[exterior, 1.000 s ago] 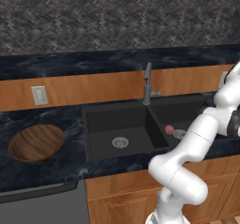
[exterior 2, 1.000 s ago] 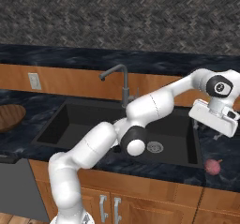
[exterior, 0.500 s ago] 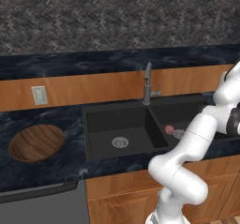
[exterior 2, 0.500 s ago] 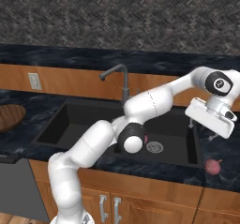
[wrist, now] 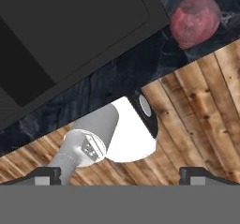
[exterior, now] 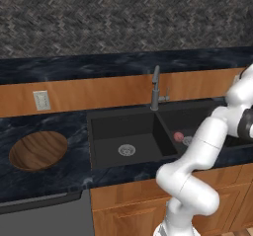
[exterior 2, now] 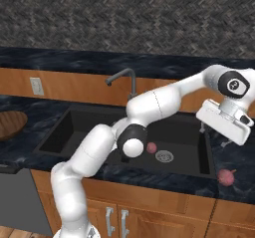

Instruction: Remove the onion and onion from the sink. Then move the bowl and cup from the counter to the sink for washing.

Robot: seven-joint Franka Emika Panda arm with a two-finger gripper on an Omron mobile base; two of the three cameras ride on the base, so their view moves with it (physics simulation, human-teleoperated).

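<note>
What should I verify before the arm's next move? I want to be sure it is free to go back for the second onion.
1. Two-finger gripper open and empty: ok, fingertips stand wide apart with nothing between.
2. First pinkish-red onion out of the black double-basin sink: ok, it lies on the dark counter to the right.
3. Second pinkish-red onion located: ok, in the right basin beside the round metal drain.
4. Brown wooden bowl on the counter: ok.
5. Yellow cup's position: cannot tell, none in view.

no readable text, no labels, no brands anywhere
</note>
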